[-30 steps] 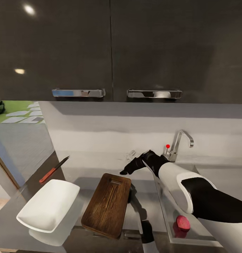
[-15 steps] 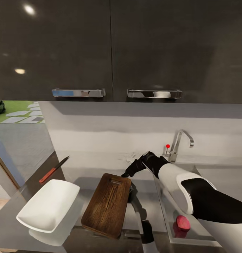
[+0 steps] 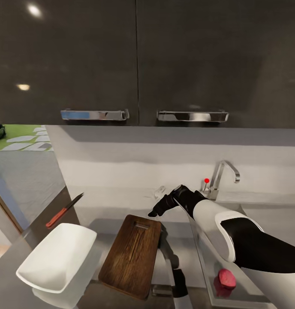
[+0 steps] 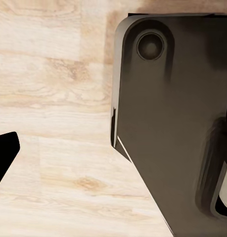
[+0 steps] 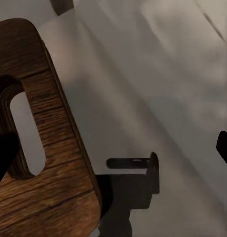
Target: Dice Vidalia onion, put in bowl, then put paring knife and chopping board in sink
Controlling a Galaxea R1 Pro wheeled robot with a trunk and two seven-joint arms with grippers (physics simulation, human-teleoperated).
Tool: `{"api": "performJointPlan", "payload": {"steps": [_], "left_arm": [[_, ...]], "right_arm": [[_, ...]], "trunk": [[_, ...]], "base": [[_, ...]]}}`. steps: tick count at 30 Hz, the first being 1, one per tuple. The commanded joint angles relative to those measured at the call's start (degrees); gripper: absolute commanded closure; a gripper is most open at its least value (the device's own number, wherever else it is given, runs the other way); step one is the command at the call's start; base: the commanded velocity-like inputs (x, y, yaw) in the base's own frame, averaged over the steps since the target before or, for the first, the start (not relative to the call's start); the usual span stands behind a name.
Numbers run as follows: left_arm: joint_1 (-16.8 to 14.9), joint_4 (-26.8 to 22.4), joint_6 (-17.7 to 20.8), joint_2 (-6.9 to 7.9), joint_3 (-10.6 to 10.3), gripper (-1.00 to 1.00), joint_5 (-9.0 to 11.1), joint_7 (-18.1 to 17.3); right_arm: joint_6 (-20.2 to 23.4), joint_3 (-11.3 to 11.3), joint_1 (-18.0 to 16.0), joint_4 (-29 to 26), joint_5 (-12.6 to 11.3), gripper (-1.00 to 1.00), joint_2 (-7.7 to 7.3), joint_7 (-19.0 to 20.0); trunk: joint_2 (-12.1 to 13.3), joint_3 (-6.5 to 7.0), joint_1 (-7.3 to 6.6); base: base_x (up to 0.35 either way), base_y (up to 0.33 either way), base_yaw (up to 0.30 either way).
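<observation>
My right gripper [image 3: 155, 211] hangs just above the far short end of the chopping board [image 3: 130, 255], the end with the handle hole. A second ago it was a little farther back toward the wall; it has since drifted down and in toward the board's edge. The whole head view has also shifted slightly, so my head or trunk has moved, not the things on the counter.

In the right wrist view the handle hole [image 5: 28, 132] sits close below me, with one dark fingertip [image 5: 3, 158] at one border and the other [image 5: 225, 148] at the opposite border. They are spread wide and hold nothing. Of the left gripper I see only one dark tip [image 4: 4, 153] over a pale wood floor, beside a dark part of my own base, so I cannot tell how it stands.

The board lies flat and bare on the dark countertop [image 3: 173, 240]. The white bowl [image 3: 55, 257] sits just to its left, and the red-handled knife [image 3: 64, 210] lies beyond the bowl, well apart from my fingers. The onion [image 3: 227, 278], a reddish lump, is in the sink [image 3: 207, 274] beside my forearm, far from the tap [image 3: 220, 178].

The onion is not yet out, so hovering at the board seems premature. I judge the next move should go to the sink.
</observation>
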Motion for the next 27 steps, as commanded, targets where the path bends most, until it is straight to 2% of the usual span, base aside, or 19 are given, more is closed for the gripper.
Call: {"api": "performJointPlan", "payload": {"steps": [1,20,27], "left_arm": [[0.0,-0.1,-0.1,0.0,0.3,-1.0,0.1,0.0],[0.0,0.5,-0.1,0.0,0.3,-1.0,0.1,0.0],[0.0,0.5,-0.1,0.0,0.3,-1.0,0.1,0.0]], "right_arm": [[0.4,0.5,0.0,-0.1,-0.4,-1.0,0.0,0.2],[0.5,0.5,0.0,0.0,-0.1,-1.0,0.0,0.2],[0.5,0.5,0.0,0.4,2.3,-1.0,0.0,0.2]], "trunk": [[-0.1,-0.09,0.03],[-0.1,-0.09,0.03],[-0.1,-0.09,0.03]], "base": [[0.042,0.011,0.0],[0.006,0.002,0.0],[0.0,0.0,0.0]]}}
